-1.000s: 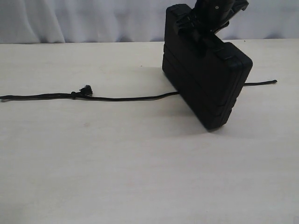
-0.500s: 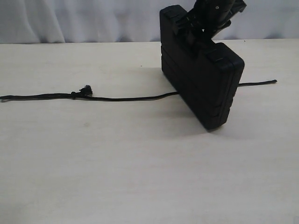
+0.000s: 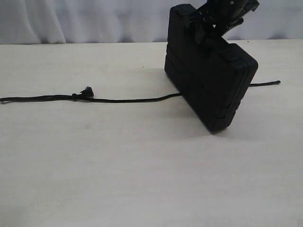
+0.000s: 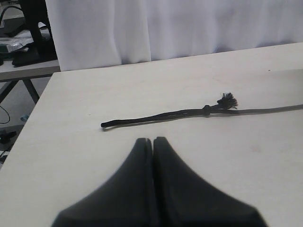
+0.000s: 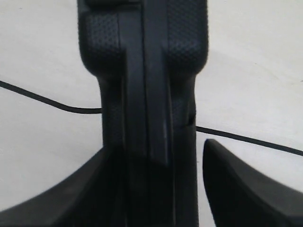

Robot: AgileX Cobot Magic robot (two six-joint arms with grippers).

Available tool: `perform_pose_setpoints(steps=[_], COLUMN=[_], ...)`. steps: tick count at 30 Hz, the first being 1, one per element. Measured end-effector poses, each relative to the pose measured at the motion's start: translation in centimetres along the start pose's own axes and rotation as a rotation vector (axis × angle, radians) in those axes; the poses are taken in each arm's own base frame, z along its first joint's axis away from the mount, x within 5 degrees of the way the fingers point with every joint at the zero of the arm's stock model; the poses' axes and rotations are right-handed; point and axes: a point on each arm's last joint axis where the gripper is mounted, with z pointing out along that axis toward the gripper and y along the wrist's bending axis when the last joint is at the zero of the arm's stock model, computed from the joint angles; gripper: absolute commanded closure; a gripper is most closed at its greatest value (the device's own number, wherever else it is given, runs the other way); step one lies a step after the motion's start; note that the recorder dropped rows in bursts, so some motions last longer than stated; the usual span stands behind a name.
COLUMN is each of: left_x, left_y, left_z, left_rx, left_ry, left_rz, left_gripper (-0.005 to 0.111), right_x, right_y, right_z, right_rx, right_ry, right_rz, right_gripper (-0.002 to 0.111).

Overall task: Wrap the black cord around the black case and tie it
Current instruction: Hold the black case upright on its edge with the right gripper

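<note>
Currently the black case stands tilted on one edge at the right of the pale table, toward the far side; the right gripper sits astride its upper edge with jaws spread wide, one finger clear of the plastic. Meanwhile the black cord lies nearly straight from the left edge, past its frayed knot, hidden at the case's foot, then out on the right; the left gripper is held well back from the cord, jaws pressed together, holding nothing.
</note>
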Motion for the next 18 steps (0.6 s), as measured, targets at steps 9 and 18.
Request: perform_pose_setpoints(steps=[9,18], left_x=[0.02,0.02], left_y=[0.00,0.00], left_z=[0.00,0.00], left_rx=[0.000,0.000], left_ry=[0.002,0.002], left_rz=[0.000,0.000], left_gripper=[0.107,0.107], right_x=[-0.01,0.02], right_y=[0.08,-0.24], right_z=[-0.22,-0.81], right_rx=[-0.008,0.030], right_ry=[-0.006,-0.013], right_rz=[-0.008,-0.021], right_gripper=[0.067,0.067])
